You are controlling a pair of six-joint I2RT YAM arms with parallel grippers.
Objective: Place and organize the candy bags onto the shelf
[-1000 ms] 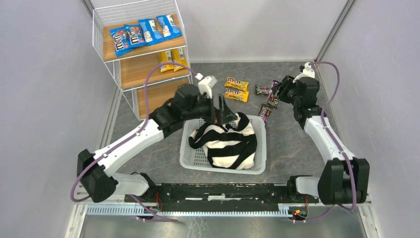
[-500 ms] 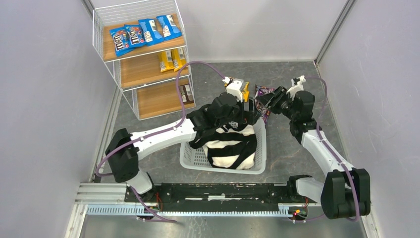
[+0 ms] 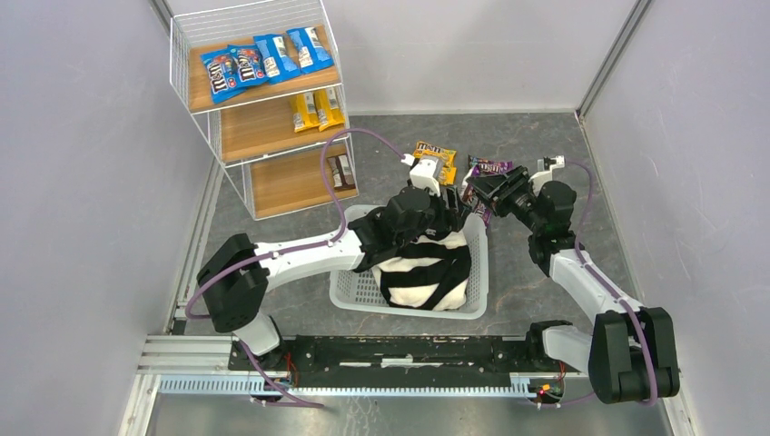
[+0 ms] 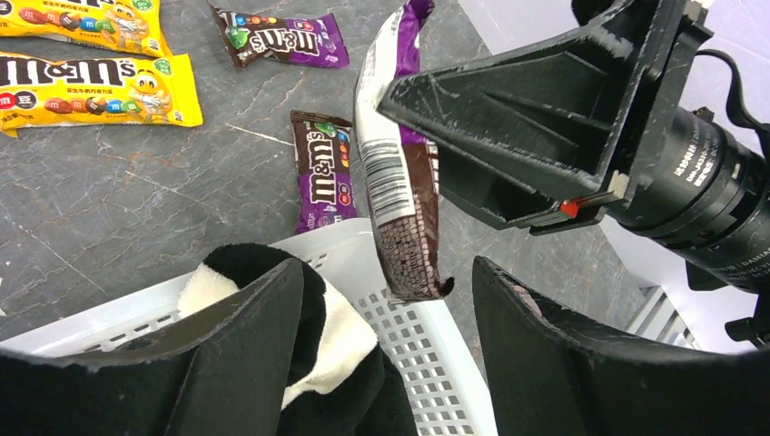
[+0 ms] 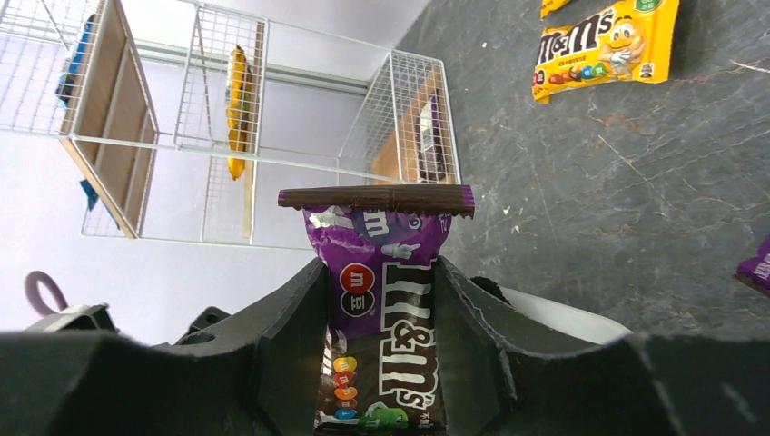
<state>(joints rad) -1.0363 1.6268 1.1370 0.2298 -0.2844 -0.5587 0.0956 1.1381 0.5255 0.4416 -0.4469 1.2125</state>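
My right gripper (image 5: pixel 379 269) is shut on a purple candy bag (image 5: pixel 386 300) and holds it up over the basket's far right corner. In the left wrist view that bag (image 4: pixel 399 182) hangs down between my left gripper's (image 4: pixel 386 272) open jaws, which do not touch it. From above, the left gripper (image 3: pixel 457 202) and the right gripper (image 3: pixel 481 189) meet tip to tip. The shelf (image 3: pixel 263 100) carries blue bags (image 3: pixel 259 59) on top, yellow ones (image 3: pixel 316 109) in the middle and a dark one (image 3: pixel 341 171) at the bottom. Two yellow bags (image 4: pixel 91 82) and two purple bags (image 4: pixel 322 168) lie on the table.
A white lattice basket (image 3: pixel 477 272) sits mid-table and holds a black-and-white striped cloth (image 3: pixel 418 263), right under both grippers. The shelf stands at the far left against the wall. Grey walls close in on both sides.
My left arm swung right from the basket's far edge to the right gripper. The right gripper carried the purple bag left to meet it. The left jaws have narrowed a little.
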